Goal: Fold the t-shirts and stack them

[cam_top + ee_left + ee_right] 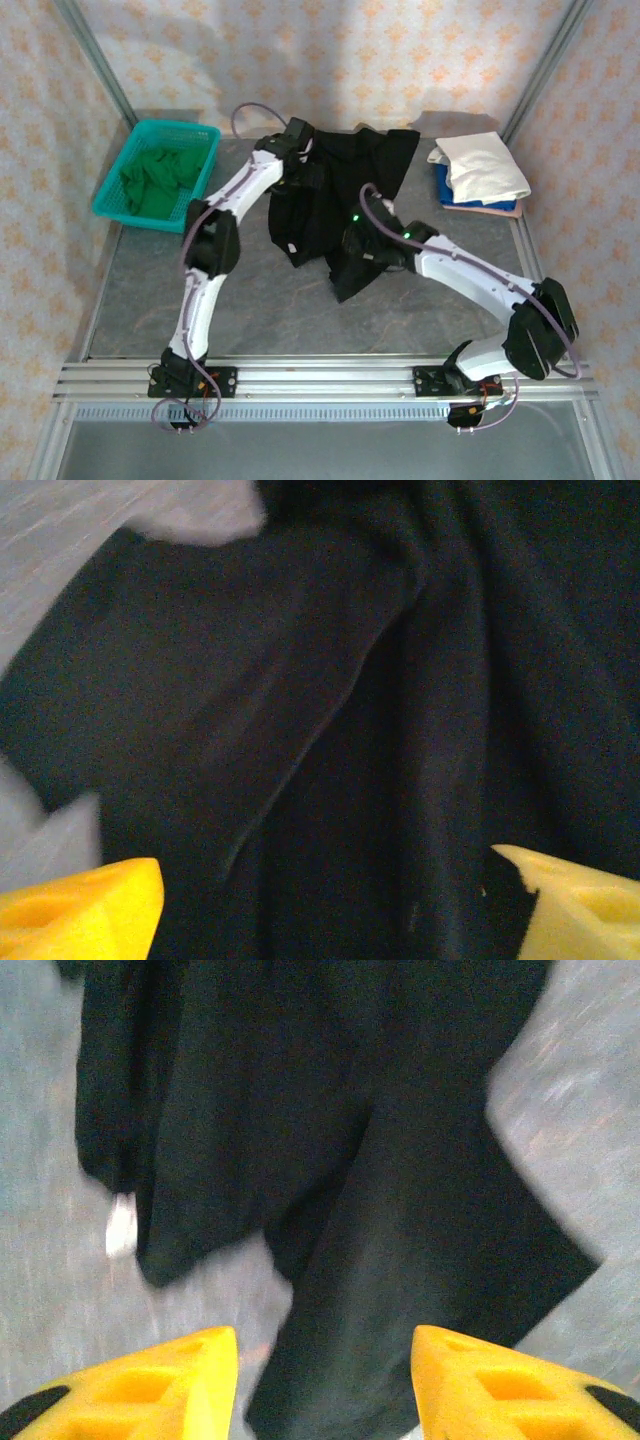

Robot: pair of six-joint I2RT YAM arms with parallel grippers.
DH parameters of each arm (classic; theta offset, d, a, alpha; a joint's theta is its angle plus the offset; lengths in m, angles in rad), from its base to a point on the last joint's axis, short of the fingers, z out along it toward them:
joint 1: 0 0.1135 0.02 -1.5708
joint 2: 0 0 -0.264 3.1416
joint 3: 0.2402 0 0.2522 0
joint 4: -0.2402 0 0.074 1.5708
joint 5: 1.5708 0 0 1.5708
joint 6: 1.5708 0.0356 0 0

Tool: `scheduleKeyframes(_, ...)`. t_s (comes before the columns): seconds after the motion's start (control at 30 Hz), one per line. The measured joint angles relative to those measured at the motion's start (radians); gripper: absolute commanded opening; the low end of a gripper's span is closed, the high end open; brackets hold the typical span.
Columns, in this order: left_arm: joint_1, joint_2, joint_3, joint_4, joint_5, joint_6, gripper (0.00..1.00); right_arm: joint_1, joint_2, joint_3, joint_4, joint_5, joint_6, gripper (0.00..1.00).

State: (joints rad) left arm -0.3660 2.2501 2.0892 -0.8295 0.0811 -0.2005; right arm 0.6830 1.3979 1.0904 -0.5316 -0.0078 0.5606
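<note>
A: Which step is this?
B: Still the spreading, I'd judge. At the middle of the counter (250, 310) the black t-shirt (335, 200) lies crumpled.
A: The tools?
B: Above it, the left tool (320, 900) and right tool (325, 1380) gape, holding nothing. Next: grip edges, pull flat.

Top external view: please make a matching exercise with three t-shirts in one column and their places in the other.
Things:
1. black t-shirt
2. green t-shirt
3. white t-shirt

Places:
A. inside the teal basket, far left
B. on top of the blue t-shirt, far right
C. crumpled in the middle of the table

Pairs: 1-C, 2-A, 3-B.
</note>
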Motion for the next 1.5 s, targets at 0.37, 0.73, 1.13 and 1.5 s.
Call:
scheduleKeyframes(0.37,-0.138,-0.602,-0.871,0.305,-0.078,-0.139,0.92,-0.322,0.687,0.701,-0.102,0.113,-0.175,0.62)
scheduleKeyframes(0.73,-0.182,-0.458,-0.995,0.436,-0.039,-0.248,0.13,-0.426,1.008,0.961,-0.274,0.050,-0.245,0.15)
scheduleKeyframes(1.13,0.151,-0.488,-0.864,0.399,-0.037,-0.163,0.00,-0.354,0.624,0.326,-0.101,0.005,-0.176,0.00)
scheduleKeyframes(1.5,0.266,-0.577,-0.800,0.332,-0.042,-0.089,0.71,-0.197,0.248,0.002,-0.104,-0.012,-0.067,0.52)
